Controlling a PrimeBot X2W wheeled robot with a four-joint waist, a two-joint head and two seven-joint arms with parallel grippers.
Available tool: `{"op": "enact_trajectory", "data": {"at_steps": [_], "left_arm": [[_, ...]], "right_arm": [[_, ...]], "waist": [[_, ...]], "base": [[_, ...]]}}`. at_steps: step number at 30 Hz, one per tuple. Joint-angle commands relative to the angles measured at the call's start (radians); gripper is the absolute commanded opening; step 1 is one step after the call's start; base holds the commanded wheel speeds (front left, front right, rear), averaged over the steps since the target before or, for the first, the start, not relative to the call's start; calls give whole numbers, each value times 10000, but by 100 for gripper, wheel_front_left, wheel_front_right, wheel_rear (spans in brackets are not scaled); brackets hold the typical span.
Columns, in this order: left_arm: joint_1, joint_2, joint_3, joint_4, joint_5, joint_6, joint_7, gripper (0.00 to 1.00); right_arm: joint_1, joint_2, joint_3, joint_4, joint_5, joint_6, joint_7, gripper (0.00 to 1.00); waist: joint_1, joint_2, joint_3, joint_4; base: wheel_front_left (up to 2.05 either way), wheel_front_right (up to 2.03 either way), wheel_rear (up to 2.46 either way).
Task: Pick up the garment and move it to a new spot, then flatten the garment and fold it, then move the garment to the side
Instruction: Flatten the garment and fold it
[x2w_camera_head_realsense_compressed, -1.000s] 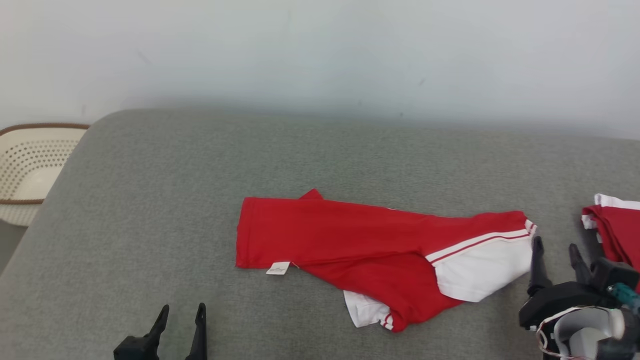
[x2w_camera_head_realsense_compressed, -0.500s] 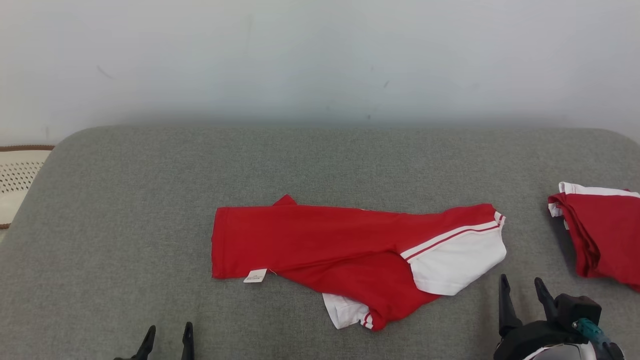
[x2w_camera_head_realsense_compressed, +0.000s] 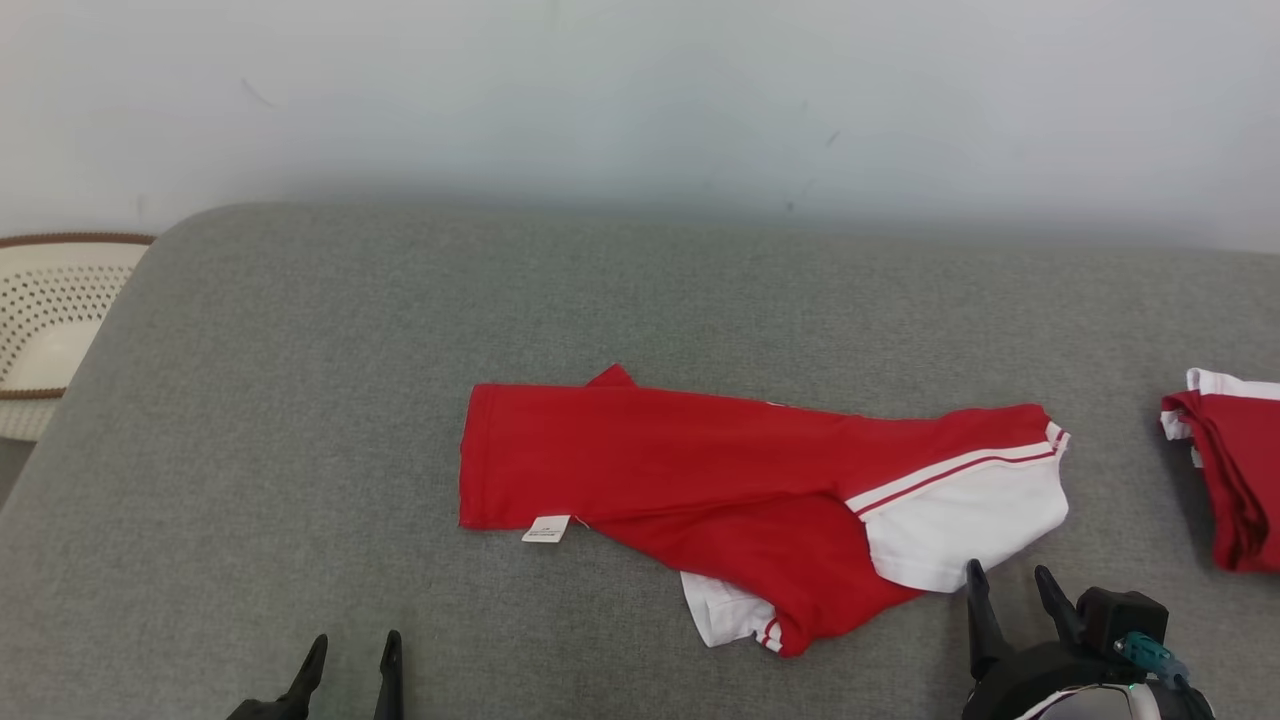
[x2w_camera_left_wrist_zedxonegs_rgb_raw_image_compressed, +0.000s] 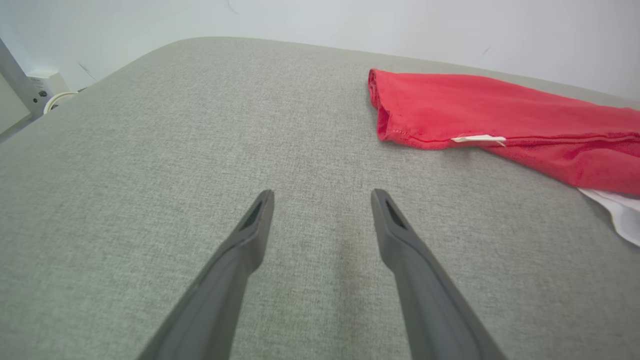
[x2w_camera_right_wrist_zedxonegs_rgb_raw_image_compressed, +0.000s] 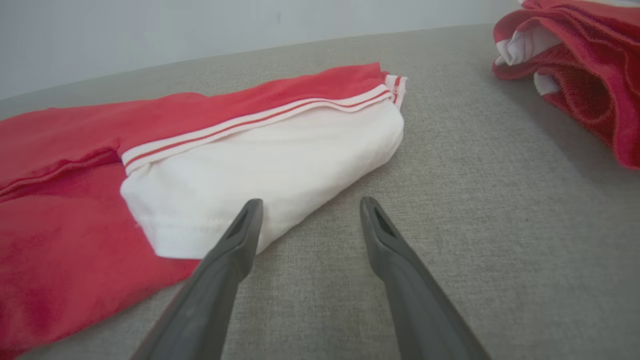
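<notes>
Head view: garment (x2w_camera_head_realsense_compressed: 740, 490) just beyond open right pincer (x2w_camera_head_realsense_compressed: 1008, 585), untouched

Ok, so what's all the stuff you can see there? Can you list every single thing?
T-shirt: one, red with white sleeves, lying rumpled in the middle of the cushioned surface.
Label: one, white, on the T-shirt's near edge, towards its left end.
Second garment: one, red and white, bunched at the surface's right edge.
Basket: one, cream with a brown rim and little holes, past the surface's left end.
Cushioned surface: one, grey, under both garments.
Wall: one, pale, behind the surface.
Left gripper: one, dark, open, low left above bare surface.
Right gripper: one, dark, open, low right, close by the white sleeve, holding nothing.
</notes>
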Motion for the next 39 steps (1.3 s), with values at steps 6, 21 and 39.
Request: {"op": "enact_trajectory", "data": {"at_steps": [6, 21, 39], "left_arm": [[-204, 8, -67, -27, 46, -45, -12, 100], [-40, 9, -248, -129, -212, -53, -12, 100], [148, 10, -349, 137, -373, -44, -12, 100]], "right_arm": [[-450, 53, -104, 473, 198, -11, -47, 2], [-429, -416, 118, -1055, 283, -11, -47, 0], [537, -415, 276, -2230, 454, -11, -46, 100]], "waist": [[-1, 1, 399, 416], [-1, 1, 278, 142], [-1, 1, -120, -110]], "base": [[0, 0, 0], [0, 0, 0], [0, 0, 0]]}}
